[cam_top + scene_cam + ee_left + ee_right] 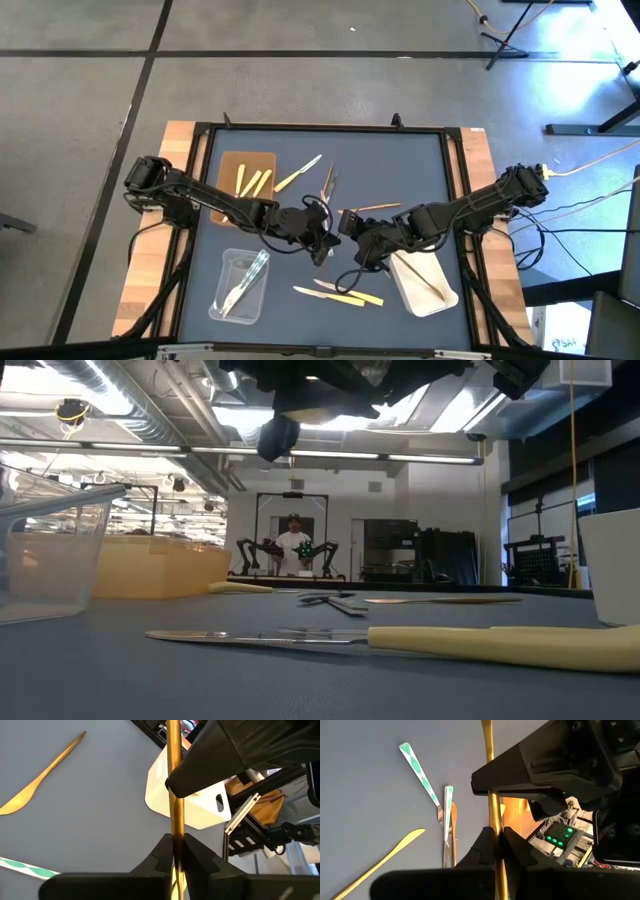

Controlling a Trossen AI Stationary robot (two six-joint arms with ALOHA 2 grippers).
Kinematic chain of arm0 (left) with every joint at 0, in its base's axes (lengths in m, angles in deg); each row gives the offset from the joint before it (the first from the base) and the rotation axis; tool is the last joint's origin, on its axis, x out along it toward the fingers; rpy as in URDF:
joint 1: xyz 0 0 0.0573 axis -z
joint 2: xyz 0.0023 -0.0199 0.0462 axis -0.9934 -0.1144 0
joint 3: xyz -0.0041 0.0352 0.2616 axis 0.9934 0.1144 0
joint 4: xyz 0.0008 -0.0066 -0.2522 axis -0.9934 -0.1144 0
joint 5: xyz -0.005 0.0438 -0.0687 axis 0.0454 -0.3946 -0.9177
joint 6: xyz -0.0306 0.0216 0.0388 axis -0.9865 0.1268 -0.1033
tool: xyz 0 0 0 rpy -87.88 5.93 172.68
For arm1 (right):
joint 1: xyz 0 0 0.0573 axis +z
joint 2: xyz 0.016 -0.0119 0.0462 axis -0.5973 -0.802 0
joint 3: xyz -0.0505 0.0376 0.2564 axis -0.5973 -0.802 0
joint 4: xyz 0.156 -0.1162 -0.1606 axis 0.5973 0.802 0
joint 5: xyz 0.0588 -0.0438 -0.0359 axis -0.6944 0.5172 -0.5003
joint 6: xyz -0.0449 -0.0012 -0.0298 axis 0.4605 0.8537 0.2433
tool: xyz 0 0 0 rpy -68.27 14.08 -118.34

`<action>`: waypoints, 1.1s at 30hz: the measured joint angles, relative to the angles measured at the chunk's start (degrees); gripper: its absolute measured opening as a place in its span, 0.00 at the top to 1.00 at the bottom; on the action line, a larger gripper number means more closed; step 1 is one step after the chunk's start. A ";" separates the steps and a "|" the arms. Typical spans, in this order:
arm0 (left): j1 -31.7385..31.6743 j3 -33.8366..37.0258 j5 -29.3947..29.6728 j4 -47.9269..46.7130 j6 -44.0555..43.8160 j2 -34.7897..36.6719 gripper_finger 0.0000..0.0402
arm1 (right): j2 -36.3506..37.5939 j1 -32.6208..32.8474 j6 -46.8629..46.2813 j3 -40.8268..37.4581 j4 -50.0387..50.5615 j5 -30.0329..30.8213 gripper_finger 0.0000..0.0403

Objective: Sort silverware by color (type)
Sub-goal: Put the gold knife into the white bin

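Mid-table, above the mat — both grippers clamp one thin gold metal utensil point(175, 795). Left gripper point(176, 851) and right gripper point(497, 845) face each other, utensil's long axis bridging them — handover likely.

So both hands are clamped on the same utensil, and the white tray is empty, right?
Not quite. The left hand and right hand do clamp the same utensil, but the white tray isn't empty: the high view shows one thin tan stick in it.
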 joint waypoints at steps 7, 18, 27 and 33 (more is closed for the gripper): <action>0.02 0.00 0.49 -0.17 0.07 0.00 0.97 | 0.02 0.00 -0.02 0.01 0.01 -0.09 0.99; 0.07 -0.15 0.44 0.87 0.68 0.11 0.95 | -0.04 -0.07 -0.17 0.00 -0.97 -1.97 0.81; -1.37 -0.17 0.61 -0.05 0.45 0.13 0.96 | 0.01 -0.04 -9.99 0.00 -2.94 -1.93 0.67; -2.66 -0.17 0.63 -1.24 0.39 0.13 0.96 | 1.54 0.00 -15.82 -0.02 -1.64 -2.00 0.67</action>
